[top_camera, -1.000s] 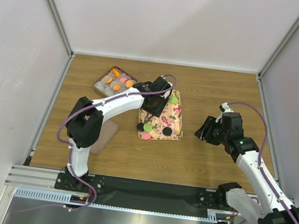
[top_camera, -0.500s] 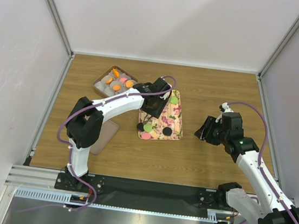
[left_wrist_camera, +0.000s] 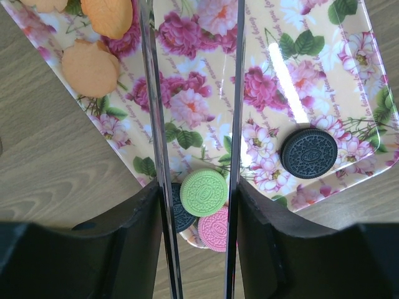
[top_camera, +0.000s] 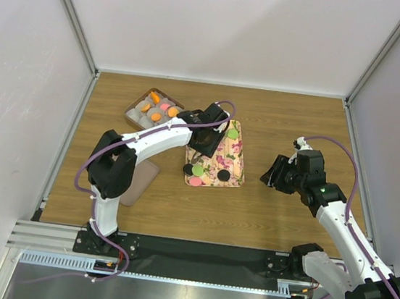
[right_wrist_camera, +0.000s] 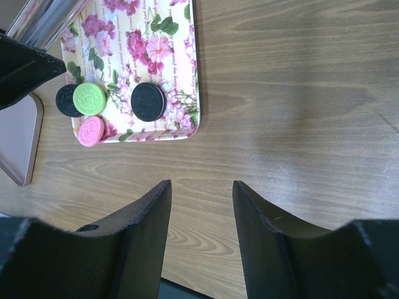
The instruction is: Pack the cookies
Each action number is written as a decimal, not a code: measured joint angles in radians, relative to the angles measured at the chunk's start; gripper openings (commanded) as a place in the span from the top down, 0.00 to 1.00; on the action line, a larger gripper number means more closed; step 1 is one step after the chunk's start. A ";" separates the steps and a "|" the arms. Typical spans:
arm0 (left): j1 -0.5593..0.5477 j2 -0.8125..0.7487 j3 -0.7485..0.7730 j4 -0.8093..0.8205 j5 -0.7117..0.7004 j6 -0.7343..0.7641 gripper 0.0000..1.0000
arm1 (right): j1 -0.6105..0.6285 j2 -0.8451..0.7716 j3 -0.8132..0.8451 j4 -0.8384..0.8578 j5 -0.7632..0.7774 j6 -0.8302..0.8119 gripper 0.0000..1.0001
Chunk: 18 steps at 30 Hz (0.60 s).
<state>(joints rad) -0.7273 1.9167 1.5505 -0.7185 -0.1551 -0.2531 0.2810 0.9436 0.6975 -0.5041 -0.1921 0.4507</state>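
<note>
Against the overhead view of a second ago, change is slight: the left arm's elbow has drifted a little to the left, and the left end effector (top_camera: 202, 144) sits marginally lower over the floral-printed rectangular tray (top_camera: 236, 154). The right arm, the tray and the cookies on it lie as they did.

Left end effector — its black fingers hold long metal tongs, whose two arms stand apart and parallel, gripping nothing. It hangs over the tray; whether the tips touch the tray cannot be told. In the wrist view a green round cookie (left_wrist_camera: 204, 193) shows in the gap between the tongs' arms. It overlaps a pink round cookie (left_wrist_camera: 216, 229) and a black round cookie (left_wrist_camera: 181, 215) that is partly hidden behind one arm of the tongs. A second black cookie (left_wrist_camera: 310, 151) lies alone near a tray corner. Two orange round cookies (left_wrist_camera: 90, 68) lie by the opposite edge of the tray.

Further cookies, orange (top_camera: 156, 117) and pink (top_camera: 164, 106), sit in the brown open box (top_camera: 133, 114) just beyond the tray on the wooden desk (top_camera: 265, 216).

Right end effector (right_wrist_camera: 199, 187) — black fingers wide apart, empty, held above bare desk well to the right of the tray.
</note>
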 measured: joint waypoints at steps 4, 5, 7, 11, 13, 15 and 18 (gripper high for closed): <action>-0.001 0.002 0.012 -0.006 0.000 0.001 0.51 | 0.000 0.000 0.000 0.000 0.000 0.000 0.50; -0.001 0.003 0.016 -0.006 0.000 0.001 0.51 | 0.000 0.000 0.000 0.000 0.000 0.000 0.50; -0.004 0.003 0.019 -0.005 0.000 0.001 0.51 | 0.000 0.000 0.000 0.000 0.000 0.000 0.50; -0.010 0.009 0.021 -0.006 -0.001 0.001 0.51 | 0.000 0.000 0.000 0.000 0.000 0.000 0.50; -0.012 0.015 0.021 -0.006 -0.004 0.001 0.51 | 0.000 0.000 0.000 0.000 0.000 0.000 0.50; -0.012 0.021 0.021 -0.006 -0.008 0.001 0.51 | 0.000 0.000 0.000 0.000 0.000 0.000 0.50; -0.012 0.031 0.021 -0.006 -0.012 0.001 0.51 | 0.000 0.000 0.000 0.000 0.000 0.000 0.50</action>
<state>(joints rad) -0.7395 1.9476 1.5711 -0.7246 -0.1669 -0.2520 0.2813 0.9436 0.6975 -0.5041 -0.1921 0.4507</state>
